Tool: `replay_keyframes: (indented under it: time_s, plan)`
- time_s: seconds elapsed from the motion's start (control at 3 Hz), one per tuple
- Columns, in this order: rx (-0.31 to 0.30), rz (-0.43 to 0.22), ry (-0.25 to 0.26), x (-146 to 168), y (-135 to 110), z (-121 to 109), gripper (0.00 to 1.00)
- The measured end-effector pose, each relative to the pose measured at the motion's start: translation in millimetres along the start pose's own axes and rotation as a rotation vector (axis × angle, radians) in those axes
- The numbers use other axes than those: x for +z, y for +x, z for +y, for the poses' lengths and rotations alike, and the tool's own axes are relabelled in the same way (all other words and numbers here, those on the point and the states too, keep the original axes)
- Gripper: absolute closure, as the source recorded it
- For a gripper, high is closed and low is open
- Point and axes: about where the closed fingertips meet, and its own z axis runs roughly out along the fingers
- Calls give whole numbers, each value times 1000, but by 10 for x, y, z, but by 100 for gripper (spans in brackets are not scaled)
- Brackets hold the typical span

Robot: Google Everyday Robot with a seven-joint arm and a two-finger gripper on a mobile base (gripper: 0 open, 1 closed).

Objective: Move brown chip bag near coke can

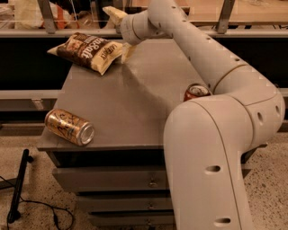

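The brown chip bag (86,50) lies flat at the far left corner of the grey table (135,103). My gripper (119,31) hovers just right of the bag's cream end. It is open, with one finger (111,11) raised above and the other (128,51) down by the bag's edge, and it holds nothing. The coke can (196,91) stands at the table's right edge. Only its red upper part and silver top show behind my arm.
A gold-tan can with dark scribbles (70,127) lies on its side at the table's front left corner. My large arm (216,148) covers the table's right front. A rail and a counter run behind the table. A black cable (18,188) lies on the floor at left.
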Motion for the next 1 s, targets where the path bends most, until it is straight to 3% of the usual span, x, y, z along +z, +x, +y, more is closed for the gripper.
replay_keyframes:
  time_s: [0.33,1.0]
  plan:
    - [15,49,40,41,63,-104,0]
    - [9,128,56,116,232,-88,0]
